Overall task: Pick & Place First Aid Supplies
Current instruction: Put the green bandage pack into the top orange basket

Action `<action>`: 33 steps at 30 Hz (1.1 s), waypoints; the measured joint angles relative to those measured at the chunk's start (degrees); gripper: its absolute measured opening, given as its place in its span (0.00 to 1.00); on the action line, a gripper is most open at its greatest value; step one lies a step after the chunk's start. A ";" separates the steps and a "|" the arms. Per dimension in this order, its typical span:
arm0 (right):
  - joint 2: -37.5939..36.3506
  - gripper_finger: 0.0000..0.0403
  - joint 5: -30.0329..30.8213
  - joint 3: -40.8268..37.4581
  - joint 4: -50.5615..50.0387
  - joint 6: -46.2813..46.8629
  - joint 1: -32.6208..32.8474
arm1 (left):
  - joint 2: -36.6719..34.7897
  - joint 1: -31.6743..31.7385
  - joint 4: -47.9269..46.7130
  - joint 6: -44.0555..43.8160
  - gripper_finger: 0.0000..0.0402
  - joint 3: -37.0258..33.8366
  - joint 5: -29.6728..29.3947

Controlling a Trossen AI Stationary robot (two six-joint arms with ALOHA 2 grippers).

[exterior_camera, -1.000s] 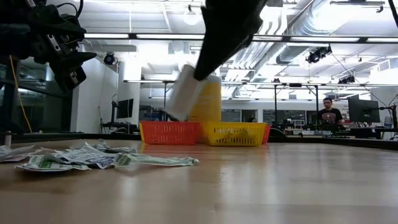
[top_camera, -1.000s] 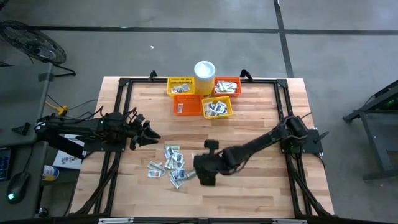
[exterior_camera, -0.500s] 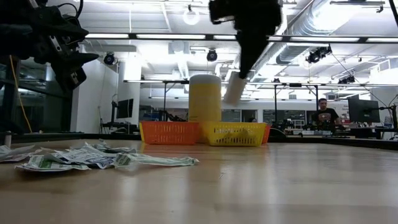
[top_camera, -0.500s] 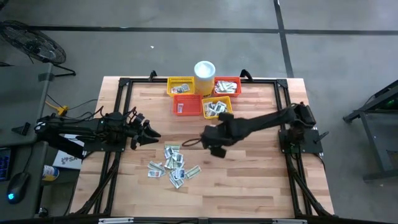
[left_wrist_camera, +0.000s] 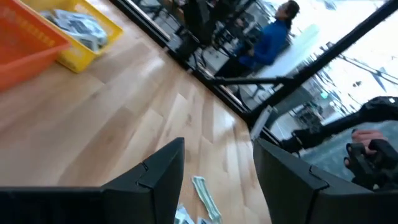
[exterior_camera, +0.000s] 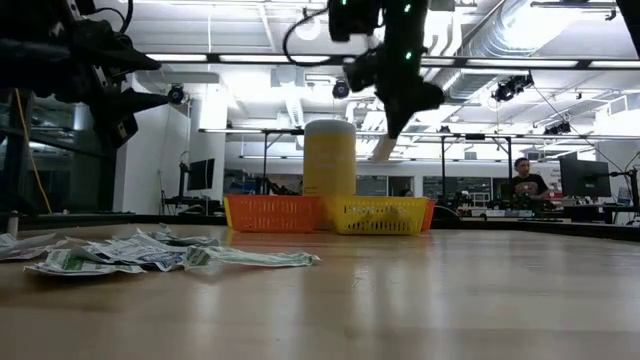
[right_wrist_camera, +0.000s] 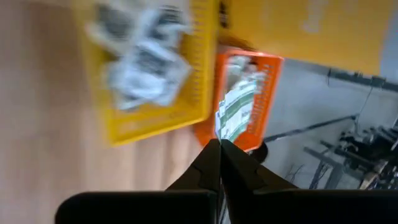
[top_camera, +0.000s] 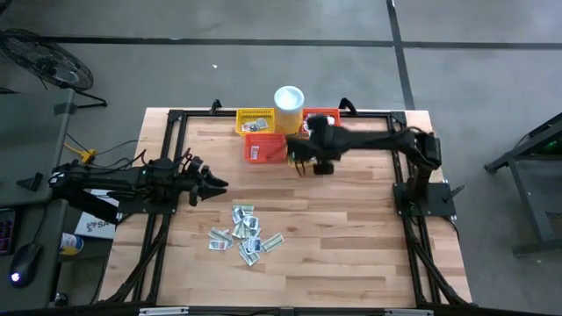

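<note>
Above a wooden bench, the right gripper hangs over the cluster of yellow and orange mesh baskets at the far edge, jaws pressed shut on a green-and-white sachet. The left gripper waits at the left side, jaws part open and empty. Loose first aid sachets lie heaped near the front middle.

the right gripper with its pinched sachet has swung from the lower centre of the high view, beside the pile, up to the baskets at upper centre.
</note>
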 joint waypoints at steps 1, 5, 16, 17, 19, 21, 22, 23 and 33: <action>0.02 0.00 0.23 0.00 1.32 -1.23 -1.74 | -0.02 0.00 -0.01 -0.50 0.48 0.00 -0.55; 0.02 0.00 -1.97 0.00 4.53 -6.12 -8.56 | -0.01 0.00 0.00 -1.45 0.48 0.00 -2.53; 0.24 0.00 -15.37 0.00 9.59 -17.26 -23.56 | -0.01 0.00 0.00 -2.92 0.47 0.00 -6.84; 0.24 0.00 -16.50 0.00 10.50 -18.44 -24.50 | -0.02 0.00 -0.01 -2.92 0.48 0.00 -7.28; 0.24 0.00 -18.56 0.00 12.05 -20.68 -26.18 | -0.01 0.00 0.00 -2.92 0.48 0.00 -8.06; 0.24 0.00 -21.24 0.00 12.41 -23.00 -27.68 | 0.00 0.00 -0.02 -2.92 0.47 0.00 -8.41; 0.24 0.00 -23.12 0.00 12.43 -24.13 -28.32 | -0.02 0.00 -0.02 -2.92 0.48 0.00 -8.43; 0.24 0.00 -24.59 0.00 12.57 -25.00 -28.85 | -0.01 0.00 -0.01 -2.92 0.48 0.00 -8.43; 0.83 0.00 -29.43 -0.14 13.97 -26.79 -32.42 | -0.02 0.00 -0.04 -2.90 0.48 0.00 -8.56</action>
